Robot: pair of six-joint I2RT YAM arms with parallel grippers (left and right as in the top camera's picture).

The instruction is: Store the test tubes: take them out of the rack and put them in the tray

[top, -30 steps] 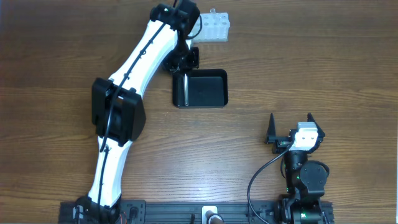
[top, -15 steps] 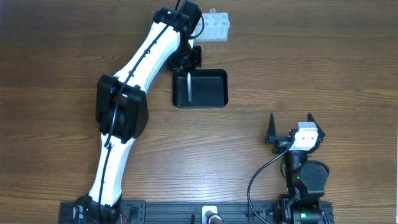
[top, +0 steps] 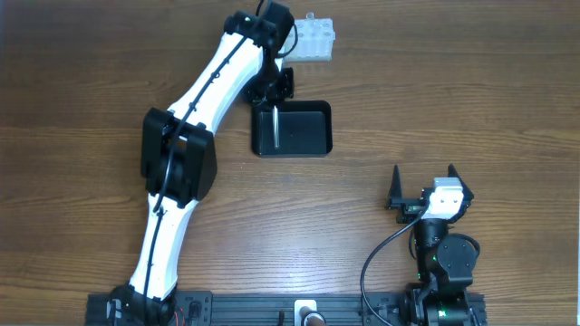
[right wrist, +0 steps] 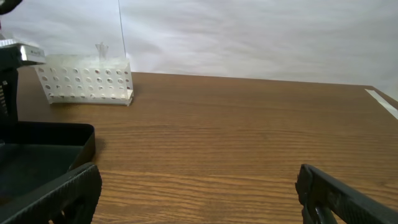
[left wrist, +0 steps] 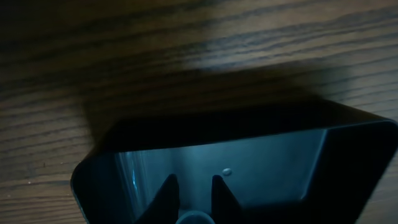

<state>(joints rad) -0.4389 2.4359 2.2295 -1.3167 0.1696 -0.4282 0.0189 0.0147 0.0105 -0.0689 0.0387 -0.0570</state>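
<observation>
**Tube over tray, release pending**

The left tool (left wrist: 193, 180) is narrow, clamped on a tube (top: 274, 127) that hangs into the left part of the tray (top: 328, 127), close to its wall. The rack (top: 308, 38) stands just beyond the tray. The right tool (top: 424, 174) is wide, holding nothing, well apart near its base. Best move: bring the tube low and flat before opening so it can't bounce, then pull straight up clear of the wall.

A brown wood-grain table (top: 471, 109) filled the top view; in the right wrist view, a plain white wall (right wrist: 249, 37) crossed the upper frame.
</observation>
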